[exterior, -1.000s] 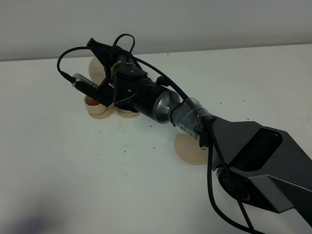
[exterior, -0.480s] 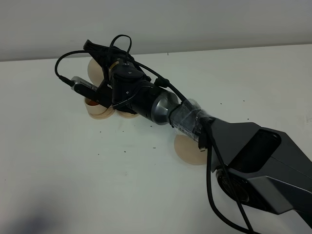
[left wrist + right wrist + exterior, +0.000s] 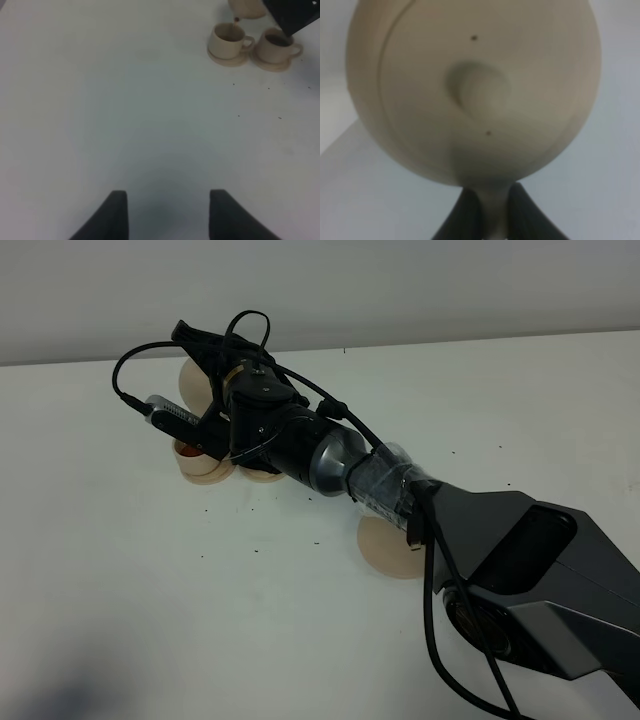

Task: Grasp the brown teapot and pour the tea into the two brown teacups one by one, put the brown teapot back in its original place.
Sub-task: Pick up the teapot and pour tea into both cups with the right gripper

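My right gripper (image 3: 212, 365) reaches across to the back left and is shut on the loop handle of the brown teapot (image 3: 192, 385). The pot is tilted, spout down, over the left teacup (image 3: 192, 452). In the right wrist view the teapot (image 3: 475, 90) fills the frame, its handle between my fingers (image 3: 465, 215). In the left wrist view a thin stream falls from the teapot (image 3: 246, 7) into the left cup (image 3: 227, 40); the second cup (image 3: 275, 46) holds dark tea. Both stand on saucers. The second cup's saucer (image 3: 262, 475) peeks out under the arm. My left gripper (image 3: 167, 215) is open and empty, over bare table.
The flat round tan plate (image 3: 385, 545) lies bare on the white table, partly under the right forearm (image 3: 400, 490). Small dark specks dot the table (image 3: 120, 570) near the cups. A grey wall runs behind the table's far edge.
The right gripper with the teapot has shifted slightly left over the left cup since a second ago; in the last half second it holds almost still.
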You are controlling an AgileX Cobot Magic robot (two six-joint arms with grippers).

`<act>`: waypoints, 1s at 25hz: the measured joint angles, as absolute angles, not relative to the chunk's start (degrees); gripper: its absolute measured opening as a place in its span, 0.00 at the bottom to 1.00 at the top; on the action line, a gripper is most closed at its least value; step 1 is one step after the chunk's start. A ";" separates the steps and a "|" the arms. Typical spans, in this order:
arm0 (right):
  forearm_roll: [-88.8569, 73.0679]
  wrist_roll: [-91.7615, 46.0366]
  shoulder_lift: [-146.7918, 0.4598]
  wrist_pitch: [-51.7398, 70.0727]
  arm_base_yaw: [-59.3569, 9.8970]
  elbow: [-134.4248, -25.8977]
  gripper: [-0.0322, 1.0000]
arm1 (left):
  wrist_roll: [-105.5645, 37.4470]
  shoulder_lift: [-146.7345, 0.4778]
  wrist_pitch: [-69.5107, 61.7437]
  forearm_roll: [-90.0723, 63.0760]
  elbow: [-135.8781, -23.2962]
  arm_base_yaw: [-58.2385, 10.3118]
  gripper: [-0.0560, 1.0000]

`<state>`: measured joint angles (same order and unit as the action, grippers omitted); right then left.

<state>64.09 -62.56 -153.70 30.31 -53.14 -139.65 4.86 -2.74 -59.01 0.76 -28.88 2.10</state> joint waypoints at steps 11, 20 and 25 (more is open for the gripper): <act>65.89 -61.28 -153.70 29.27 -53.14 -139.65 0.14 | 4.86 -2.74 -59.01 0.76 -28.88 2.10 0.43; 67.69 -61.12 -153.70 28.98 -53.14 -139.65 0.14 | 4.86 -2.74 -59.01 0.76 -28.88 2.10 0.43; 68.74 -61.12 -153.70 28.91 -53.07 -139.65 0.14 | 4.86 -2.74 -59.01 0.76 -28.88 2.10 0.43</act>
<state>68.74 -61.12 -153.70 28.91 -53.07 -139.65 4.86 -2.74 -59.01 0.76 -28.88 2.10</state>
